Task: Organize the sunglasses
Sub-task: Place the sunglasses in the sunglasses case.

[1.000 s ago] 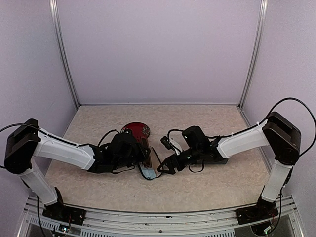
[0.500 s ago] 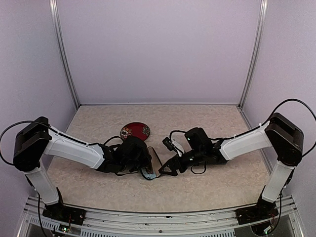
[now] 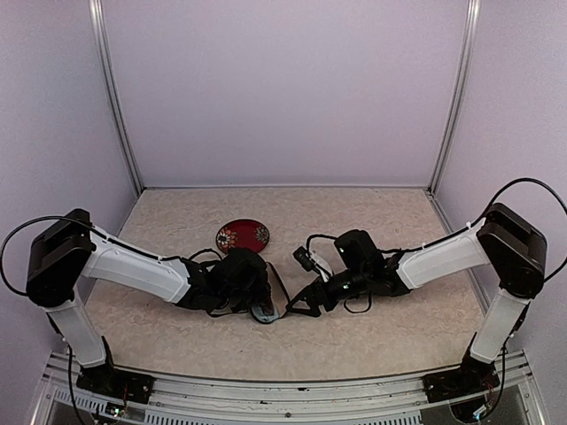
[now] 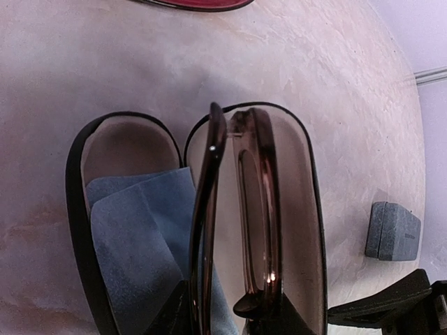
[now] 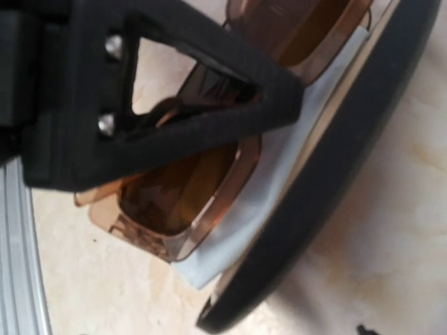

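Observation:
The reddish-brown sunglasses [image 4: 255, 181] are folded and held on edge between the fingers of my left gripper [image 4: 227, 317], which is shut on them. They are low over the left half of an open black case [image 4: 318, 209]. A light-blue cloth [image 4: 133, 237] lies in the same half. From above, my left gripper [image 3: 263, 301] is over the case [image 3: 267, 312] at the table's middle front. My right gripper [image 3: 299, 305] stands just right of the case, jaws spread, holding nothing that I can see. The right wrist view shows the sunglasses [image 5: 174, 188], cloth [image 5: 272, 174] and case rim [image 5: 335, 153] close up.
A round red patterned disc [image 3: 242, 235] lies just behind the left gripper. A grey-blue block [image 4: 393, 230] sits to the right of the case, near the right arm. The left gripper's black finger [image 5: 174, 91] fills the top of the right wrist view.
My left arm has moved down, lowering the sunglasses over the open case. My right gripper has hardly moved.

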You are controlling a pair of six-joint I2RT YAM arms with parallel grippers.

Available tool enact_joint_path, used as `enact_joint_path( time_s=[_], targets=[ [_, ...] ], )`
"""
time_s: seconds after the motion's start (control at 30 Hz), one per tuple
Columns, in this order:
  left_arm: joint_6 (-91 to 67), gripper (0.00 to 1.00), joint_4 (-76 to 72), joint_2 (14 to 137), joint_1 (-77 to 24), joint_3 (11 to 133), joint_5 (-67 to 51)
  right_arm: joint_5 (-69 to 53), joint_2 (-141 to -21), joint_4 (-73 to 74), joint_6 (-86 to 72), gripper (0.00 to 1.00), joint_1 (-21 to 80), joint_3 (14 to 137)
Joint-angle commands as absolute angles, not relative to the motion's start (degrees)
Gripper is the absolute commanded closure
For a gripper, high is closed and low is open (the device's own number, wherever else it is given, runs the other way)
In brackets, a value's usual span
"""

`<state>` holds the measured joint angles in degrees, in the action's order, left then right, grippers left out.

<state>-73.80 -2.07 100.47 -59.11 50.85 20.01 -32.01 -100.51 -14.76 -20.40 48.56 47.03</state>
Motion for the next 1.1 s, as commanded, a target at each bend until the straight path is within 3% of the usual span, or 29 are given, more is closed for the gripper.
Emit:
enact_joint_path(
  time_s=[0.0, 1.07],
  targets=[
    [-75.04, 0.69, 0.26, 100.43, -59.93, 51.99, 21.97, -33.22, -99.49, -16.16, -19.73, 0.21, 48.24, 46.77],
    [-75.91, 0.60, 2.46, 97.91, -61.61, 50.67, 24.40, -35.26, -100.12, -16.45, -20.23, 0.23, 48.24, 47.03]
  ],
)
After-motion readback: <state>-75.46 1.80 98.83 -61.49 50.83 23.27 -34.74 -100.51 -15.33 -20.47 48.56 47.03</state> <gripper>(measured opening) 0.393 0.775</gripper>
